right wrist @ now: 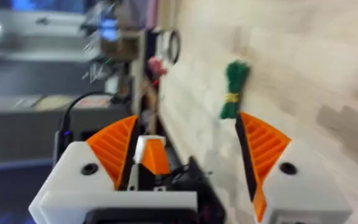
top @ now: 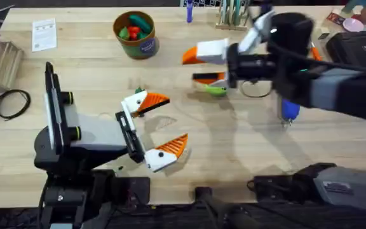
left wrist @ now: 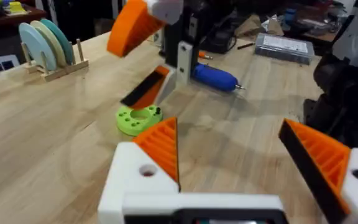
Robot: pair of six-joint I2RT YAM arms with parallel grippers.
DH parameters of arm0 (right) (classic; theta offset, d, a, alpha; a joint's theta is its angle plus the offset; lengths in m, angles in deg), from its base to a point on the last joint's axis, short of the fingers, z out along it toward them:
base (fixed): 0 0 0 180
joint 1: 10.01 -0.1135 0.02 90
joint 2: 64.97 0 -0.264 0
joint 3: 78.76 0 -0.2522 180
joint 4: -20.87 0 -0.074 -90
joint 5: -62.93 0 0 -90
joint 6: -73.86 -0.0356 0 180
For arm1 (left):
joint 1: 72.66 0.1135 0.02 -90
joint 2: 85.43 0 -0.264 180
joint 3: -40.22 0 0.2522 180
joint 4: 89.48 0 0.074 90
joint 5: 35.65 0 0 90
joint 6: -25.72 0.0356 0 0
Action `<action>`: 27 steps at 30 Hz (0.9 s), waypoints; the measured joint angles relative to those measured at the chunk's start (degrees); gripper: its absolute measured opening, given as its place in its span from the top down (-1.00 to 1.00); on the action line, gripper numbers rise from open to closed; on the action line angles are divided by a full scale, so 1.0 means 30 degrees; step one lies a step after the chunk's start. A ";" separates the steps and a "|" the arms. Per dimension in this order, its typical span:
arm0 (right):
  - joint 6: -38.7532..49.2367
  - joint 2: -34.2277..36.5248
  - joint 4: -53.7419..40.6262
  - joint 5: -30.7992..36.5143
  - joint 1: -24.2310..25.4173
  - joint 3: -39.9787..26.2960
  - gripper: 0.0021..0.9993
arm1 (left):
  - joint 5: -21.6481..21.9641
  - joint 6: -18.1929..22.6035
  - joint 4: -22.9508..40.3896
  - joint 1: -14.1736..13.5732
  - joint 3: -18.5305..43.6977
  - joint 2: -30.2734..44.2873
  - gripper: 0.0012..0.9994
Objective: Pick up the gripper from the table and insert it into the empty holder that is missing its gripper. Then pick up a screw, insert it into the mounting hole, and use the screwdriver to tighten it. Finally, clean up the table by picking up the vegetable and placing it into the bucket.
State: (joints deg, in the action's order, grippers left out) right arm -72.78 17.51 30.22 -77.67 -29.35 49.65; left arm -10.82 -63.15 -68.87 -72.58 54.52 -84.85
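We see left gripper (top: 155,127) wide open, empty, over mid table. Right gripper (top: 205,66) open, empty, above green disc (top: 216,90). Screwdriver (top: 289,109) lies beneath right arm; bucket (top: 136,34) stands far back.

Matt pale wood table (top: 246,146), glossy blue plastic screwdriver (left wrist: 215,77), ribbed orange pads (right wrist: 263,146)

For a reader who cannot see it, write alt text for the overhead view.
Two robot arms work over a wooden table: the left gripper open near the middle, the right gripper open farther back. A tan bucket holds toy vegetables.
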 joint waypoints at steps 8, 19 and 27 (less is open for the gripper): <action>0.6512 -0.5645 -1.3433 0.5154 0.1626 -0.3342 -0.77 | -0.0007 0.0007 0.0000 0.0000 0.0000 0.0000 -0.97; 1.3809 -0.5623 -2.5608 1.3113 0.1330 -1.0650 -0.77 | -0.0009 0.0000 0.0000 0.0000 0.0000 -0.0006 -0.97; 1.5411 -0.2153 -2.6301 1.6545 -0.1175 -1.1132 -0.77 | -0.0010 0.0000 0.0000 0.0000 0.0000 0.0000 -0.97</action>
State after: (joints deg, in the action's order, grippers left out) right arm -26.54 11.05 -48.68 -28.04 -32.88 16.26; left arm -10.85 -63.15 -68.87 -72.58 54.52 -84.85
